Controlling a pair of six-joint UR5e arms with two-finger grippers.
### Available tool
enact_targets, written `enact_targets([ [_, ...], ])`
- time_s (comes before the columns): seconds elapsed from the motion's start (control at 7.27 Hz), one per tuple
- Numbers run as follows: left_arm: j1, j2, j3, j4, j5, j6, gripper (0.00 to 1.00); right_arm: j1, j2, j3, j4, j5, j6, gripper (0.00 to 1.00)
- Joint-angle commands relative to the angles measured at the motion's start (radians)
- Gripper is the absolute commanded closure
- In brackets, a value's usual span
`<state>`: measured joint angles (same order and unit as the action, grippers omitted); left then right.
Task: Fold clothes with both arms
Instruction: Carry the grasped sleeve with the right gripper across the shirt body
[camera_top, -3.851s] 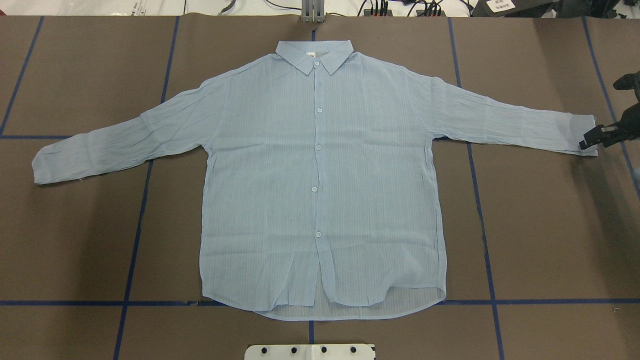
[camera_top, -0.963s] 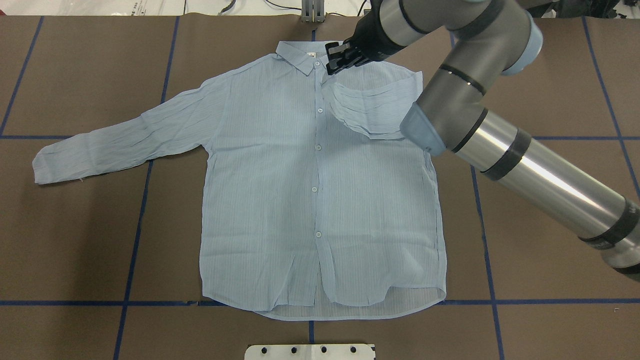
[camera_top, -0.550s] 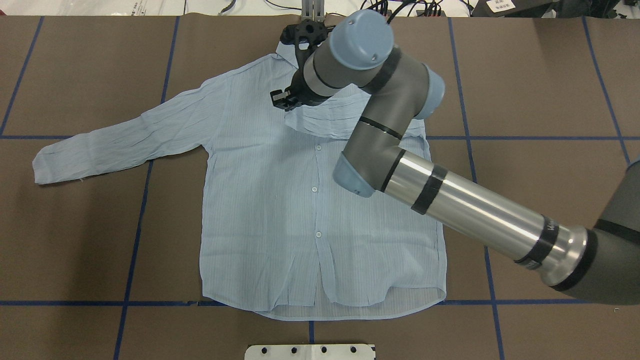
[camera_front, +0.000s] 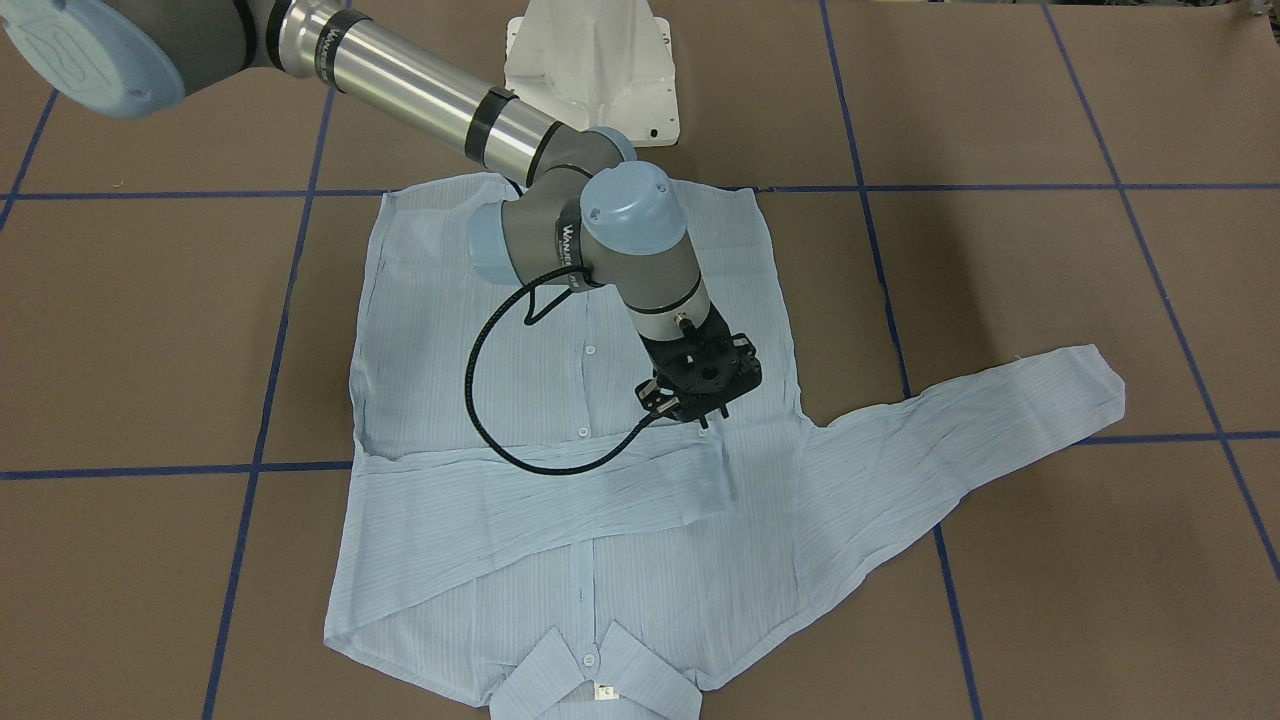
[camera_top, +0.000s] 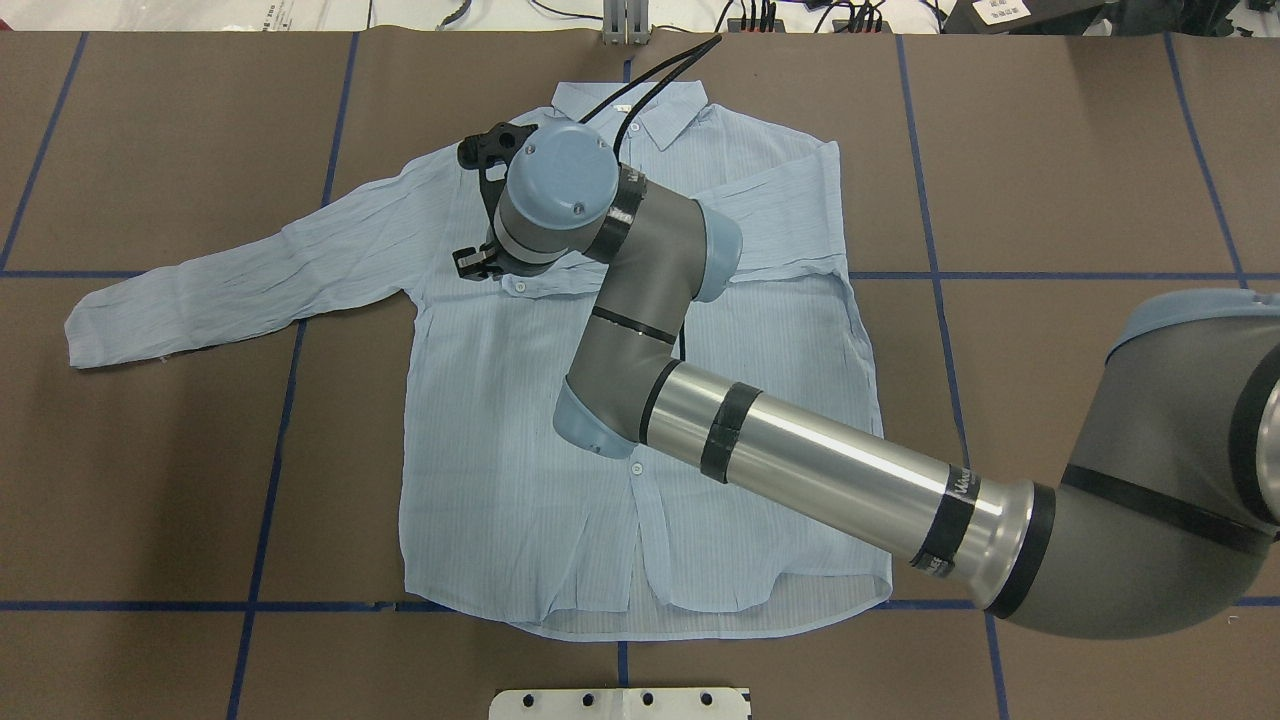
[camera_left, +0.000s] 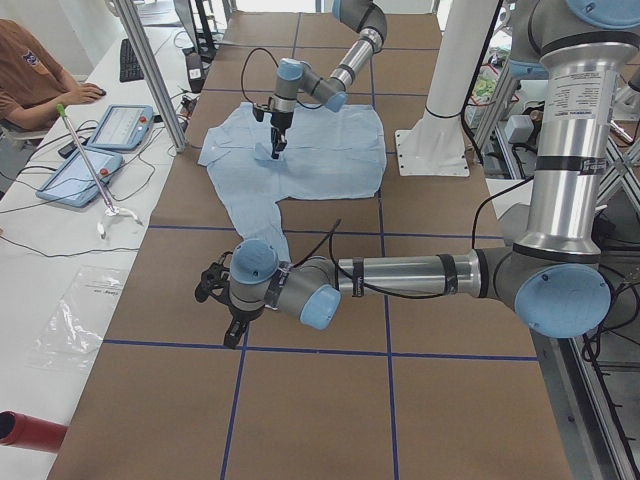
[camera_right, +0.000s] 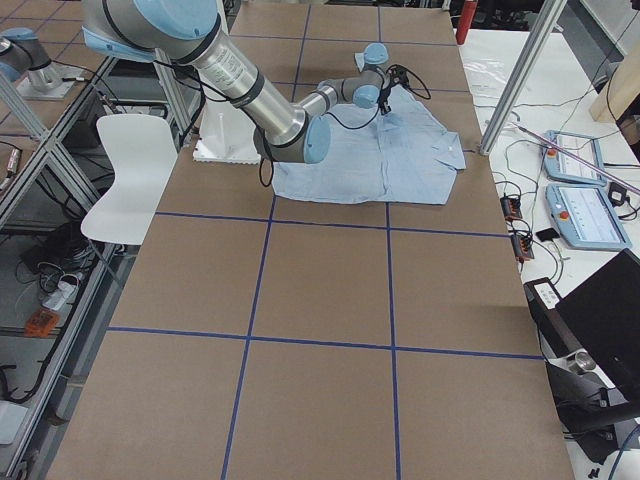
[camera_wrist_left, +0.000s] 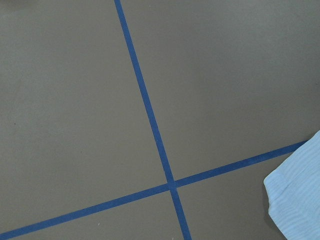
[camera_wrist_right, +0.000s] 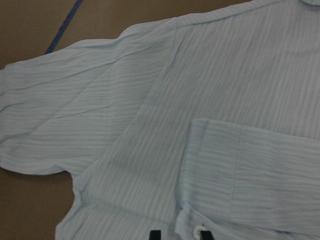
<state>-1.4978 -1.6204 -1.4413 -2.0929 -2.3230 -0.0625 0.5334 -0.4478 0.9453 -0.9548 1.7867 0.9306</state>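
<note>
The light-blue striped shirt (camera_top: 520, 450) lies flat and buttoned on the brown table, collar (camera_top: 660, 105) at the far side. One sleeve (camera_top: 780, 190) is folded across the chest (camera_front: 520, 490). The other sleeve (camera_top: 230, 285) stretches out flat (camera_front: 980, 410). My right gripper (camera_top: 470, 265) hangs low over the chest (camera_front: 700, 418) and looks shut on the folded sleeve's cuff corner (camera_wrist_right: 195, 227). A fingertip (camera_wrist_right: 155, 234) shows beside the cuff button. My left gripper (camera_left: 222, 305) hovers by the spread sleeve's cuff (camera_wrist_left: 300, 200); I cannot tell whether it is open or shut.
The white pedestal (camera_front: 590, 60) stands at the robot's side of the table. Blue tape lines (camera_top: 270, 450) cross the brown cover. A seated person (camera_left: 30, 70) and two tablets (camera_left: 115, 125) are at a side bench. A white chair (camera_right: 125, 175) stands beyond the table's edge.
The right arm has carried the sleeve from its outstretched place across the chest. In the last half second the gripper and cuff moved further toward the left sleeve's side and toward the hem.
</note>
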Motion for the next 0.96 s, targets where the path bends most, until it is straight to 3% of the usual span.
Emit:
enact_targets([
  [0.0,0.001,-0.004,0.012,0.001,-0.001,-0.020,0.00,-0.027,0.006,0.000,0.022,-0.035,0.034,0.01],
  [0.28,0.005,-0.010,0.006,-0.021,0.001,-0.103,0.00,-0.023,-0.006,0.053,-0.045,-0.029,0.094,0.01],
  [0.55,0.069,0.025,0.005,-0.172,0.007,-0.330,0.01,0.040,-0.125,0.345,-0.412,0.031,0.074,0.01],
  [0.83,0.183,0.076,0.005,-0.349,0.101,-0.545,0.01,0.130,-0.318,0.545,-0.510,0.085,0.056,0.01],
])
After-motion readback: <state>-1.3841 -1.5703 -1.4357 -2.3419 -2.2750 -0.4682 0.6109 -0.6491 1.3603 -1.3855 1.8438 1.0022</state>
